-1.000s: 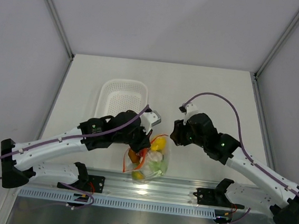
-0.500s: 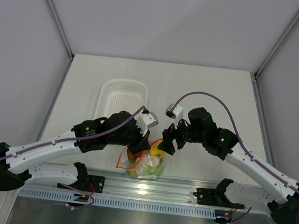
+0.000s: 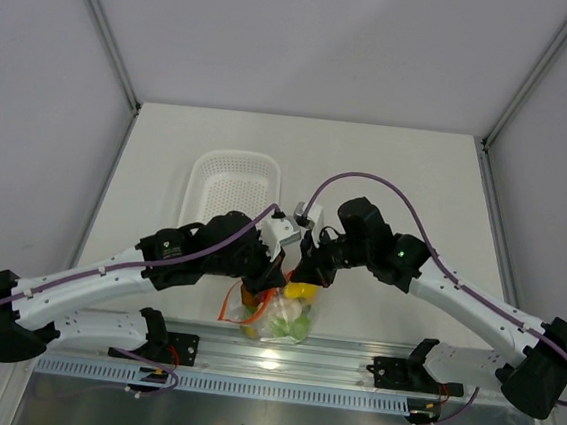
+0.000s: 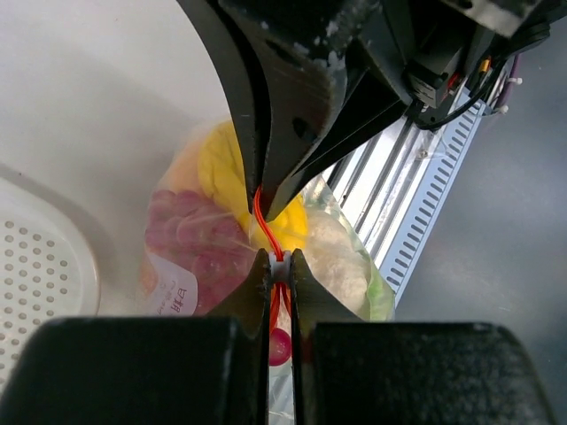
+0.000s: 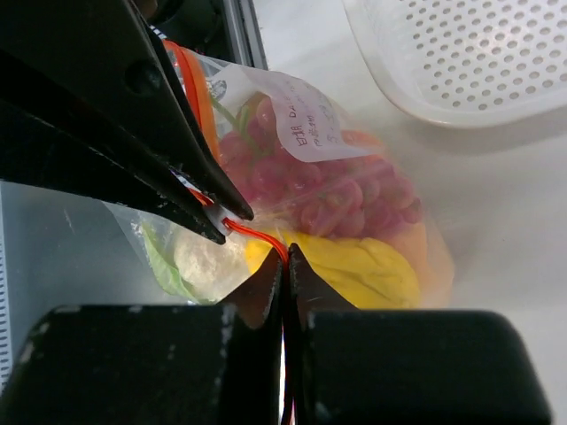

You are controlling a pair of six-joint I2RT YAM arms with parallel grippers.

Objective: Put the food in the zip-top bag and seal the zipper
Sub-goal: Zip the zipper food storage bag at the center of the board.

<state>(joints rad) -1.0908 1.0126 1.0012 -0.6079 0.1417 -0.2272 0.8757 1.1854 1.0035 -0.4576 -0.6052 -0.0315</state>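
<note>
L jaws and R jaws both pinch the zipper point(image 4: 270, 235) — slide R slow along it, hold L put.

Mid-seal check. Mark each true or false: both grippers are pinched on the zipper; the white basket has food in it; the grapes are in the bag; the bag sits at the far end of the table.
1. The left gripper and the right gripper are both shut on the zipper. True.
2. The white perforated basket has food in it. False: no food shows in the part of it in view.
3. The grapes are inside the zip-top bag. True.
4. The bag sits at the far end of the table. False: it is at the near edge, between the two arms.
</note>
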